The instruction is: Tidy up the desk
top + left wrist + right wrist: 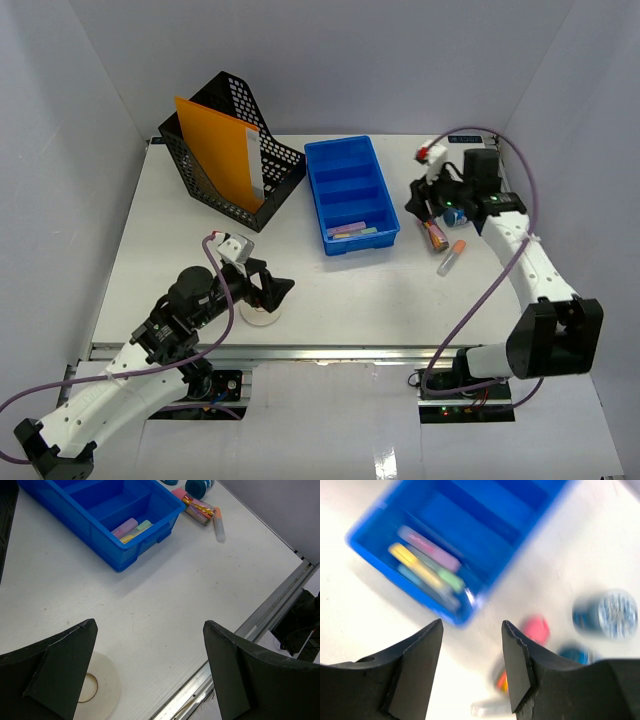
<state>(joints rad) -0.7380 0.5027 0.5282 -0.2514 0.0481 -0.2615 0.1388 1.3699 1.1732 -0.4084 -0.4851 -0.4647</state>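
The white desk (160, 250) holds a blue compartment tray (350, 190) with several pastel markers (352, 230) in its near compartment. My left gripper (275, 287) is open and empty, hovering above a white tape roll (262, 316) near the front rail; the roll shows under the left finger in the left wrist view (100, 685). My right gripper (418, 205) is open and empty, above a cluster of small items right of the tray: a gold-wrapped pack (435, 236), an orange-capped tube (452, 258) and blue round items (612, 615). The right wrist view is motion-blurred.
A black mesh file holder (215, 120) with an orange folder (218, 150) stands at the back left. The metal rail (330, 350) runs along the front edge. Grey walls close in the sides and back. A pink item (536, 629) lies by the cluster.
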